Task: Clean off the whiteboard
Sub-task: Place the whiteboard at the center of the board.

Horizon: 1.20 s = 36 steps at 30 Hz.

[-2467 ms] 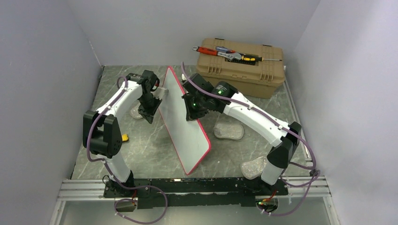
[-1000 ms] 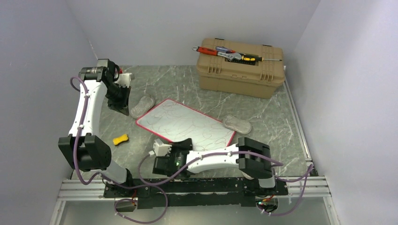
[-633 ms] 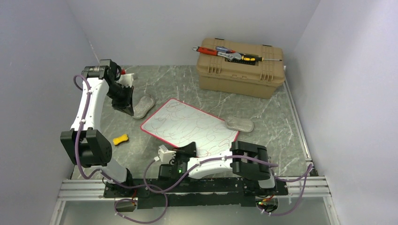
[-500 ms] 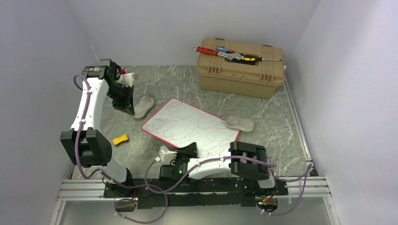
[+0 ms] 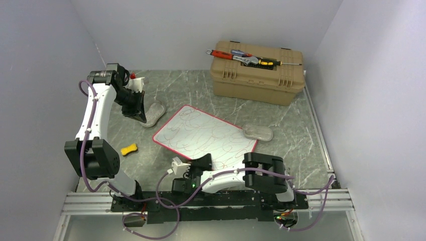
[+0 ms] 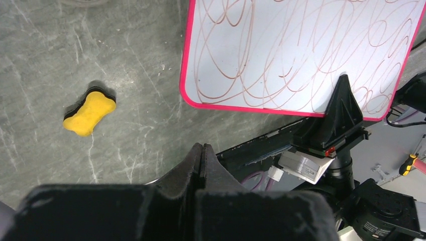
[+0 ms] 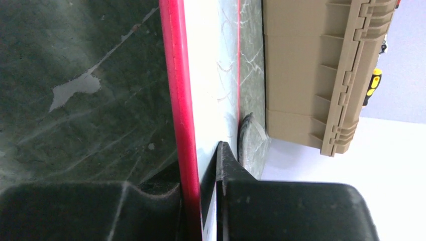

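The whiteboard [image 5: 203,135] lies flat on the grey table, with a red rim and thin red scribbles over its white face [image 6: 301,50]. My right gripper [image 5: 202,162] reaches low across the front of the table to the board's near edge. In the right wrist view the red rim [image 7: 173,75] runs between the jaws of the right gripper [image 7: 198,165]. The jaws stand slightly open, the upper finger a sliver off the glossy surface. My left gripper [image 5: 139,115] hangs at the far left by a grey pad [image 5: 153,113], shut on nothing [image 6: 202,148].
A yellow bone-shaped sponge [image 5: 129,149] lies left of the board [image 6: 89,111]. A second grey pad [image 5: 257,132] touches the board's right edge. A tan toolbox [image 5: 257,73] with hand tools [image 5: 241,56] on its lid stands at the back right. Grey walls close in both sides.
The board stood upright between both arms and now lies flat. Over the last second it slid slightly right, the right jaws eased apart, and the left gripper moved closer to the grey pad.
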Tool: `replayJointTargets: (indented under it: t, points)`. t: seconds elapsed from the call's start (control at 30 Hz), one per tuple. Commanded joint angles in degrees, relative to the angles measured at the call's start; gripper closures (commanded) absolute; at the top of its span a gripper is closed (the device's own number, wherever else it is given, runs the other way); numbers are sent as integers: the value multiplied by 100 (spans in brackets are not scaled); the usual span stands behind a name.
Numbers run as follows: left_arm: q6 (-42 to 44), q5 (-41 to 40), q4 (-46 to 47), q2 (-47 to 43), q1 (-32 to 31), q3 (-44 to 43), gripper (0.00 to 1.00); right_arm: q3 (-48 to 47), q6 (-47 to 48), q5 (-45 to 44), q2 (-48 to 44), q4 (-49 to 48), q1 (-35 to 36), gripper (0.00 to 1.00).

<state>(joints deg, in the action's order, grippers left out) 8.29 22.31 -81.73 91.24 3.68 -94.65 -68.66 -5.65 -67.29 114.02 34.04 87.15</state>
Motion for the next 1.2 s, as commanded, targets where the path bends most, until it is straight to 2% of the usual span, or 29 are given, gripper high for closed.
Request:
replayJointTargets:
  t: [0.0, 0.5, 0.93, 0.97, 1.13, 1.17]
  points:
    - [93, 221, -41, -149, -7, -213, 100, 40, -2031, 2946, 244, -1284, -59, 100]
    - [155, 398, -46, -94, -4, -188, 100, 149, -2207, 3126, 503, -1424, 85, 100]
    - [104, 534, 21, 71, -10, -210, 100, 563, -2604, 3417, 357, -1548, 223, 100]
    - [110, 522, 13, 100, -3, -211, 100, 583, -2630, 3430, 327, -1522, 243, 99]
    - [117, 572, 62, 147, -9, -132, 99, 849, -2701, 3577, 19, -1587, 289, 65]
    - [105, 577, 75, 156, -7, -125, 99, 856, -2692, 3600, -38, -1593, 295, 55]
